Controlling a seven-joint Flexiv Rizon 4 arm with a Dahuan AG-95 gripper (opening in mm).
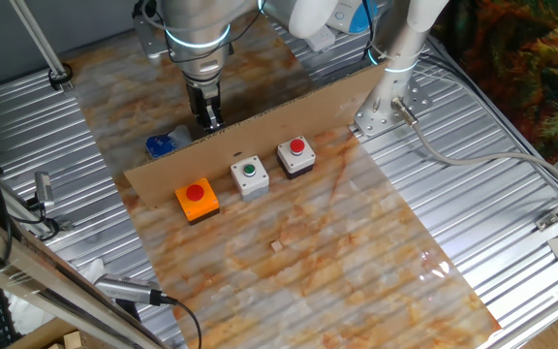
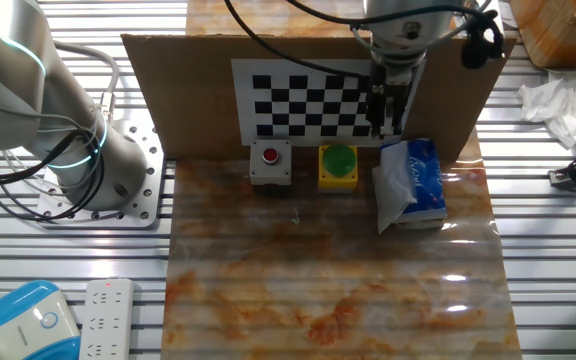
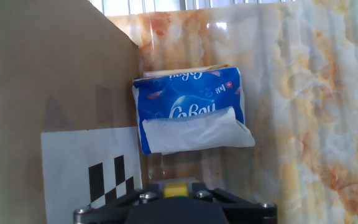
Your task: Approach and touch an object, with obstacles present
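Observation:
A long brown cardboard strip (image 1: pixel 260 131) stands on edge across the marbled mat, and its far face carries a checkerboard sheet (image 2: pixel 313 98). My gripper (image 1: pixel 206 114) hangs behind the strip with its fingers close together and nothing between them. In the other fixed view it (image 2: pixel 384 112) is just above and right of a yellow box with a green button (image 2: pixel 338 166). A blue tissue pack (image 2: pixel 413 180) lies to its right and is in the middle of the hand view (image 3: pixel 191 118). A grey box with a red button (image 2: pixel 270 163) sits left of the yellow one.
On the near side of the strip stand an orange button box (image 1: pixel 197 201), a grey box with a green button (image 1: pixel 250 177) and a light grey box with a dark base and a red button (image 1: pixel 295 157). A second arm's base (image 1: pixel 386 97) is at the strip's right end.

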